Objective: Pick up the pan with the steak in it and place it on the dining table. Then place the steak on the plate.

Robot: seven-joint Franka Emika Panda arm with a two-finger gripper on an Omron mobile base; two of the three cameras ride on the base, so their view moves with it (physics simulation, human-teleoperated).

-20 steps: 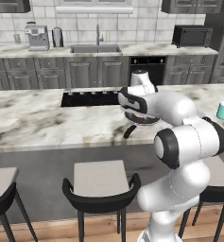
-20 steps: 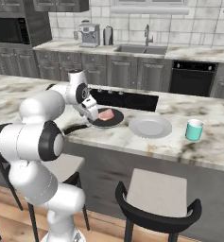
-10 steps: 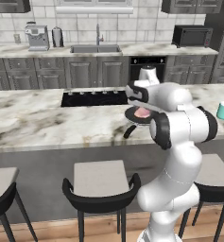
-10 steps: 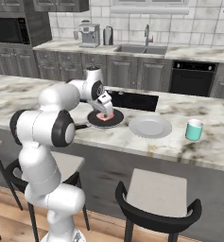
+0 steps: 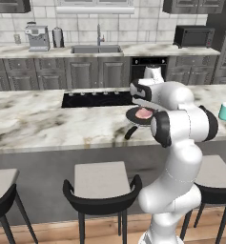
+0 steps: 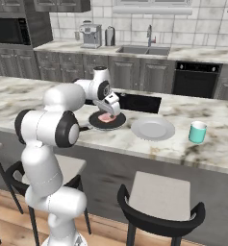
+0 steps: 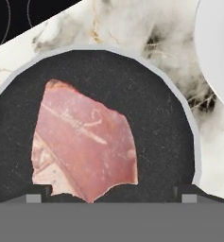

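The black pan [image 5: 133, 118] rests on the marble dining table [image 5: 47, 125], its short handle [image 5: 130, 132] pointing at the table's front edge. Inside it lies the pink steak [image 5: 143, 114]. My gripper [image 5: 144, 106] hangs just above the steak, pointing down with its jaws wide open and holding nothing. The right base view has the pan [image 6: 95, 122], the steak [image 6: 104, 118] and the gripper [image 6: 110, 113], with the pale plate [image 6: 152, 129] just right of the pan. Looking down from the hand, the steak [image 7: 82, 142] sits between the open gripper [image 7: 111, 196] tips, and the plate [image 7: 218, 42] is at the upper right.
A teal cup [image 6: 197, 132] stands on the table right of the plate. The black cooktop [image 5: 96, 99] is set into the table behind the pan. Stools [image 5: 101, 183] line the table's front. A sink counter with a coffee machine [image 5: 38, 37] runs along the back wall.
My arm has straightened up and the hand has shifted from the pan's edge to over the steak, jaws staying open. The pan and steak have stayed in place on the table.
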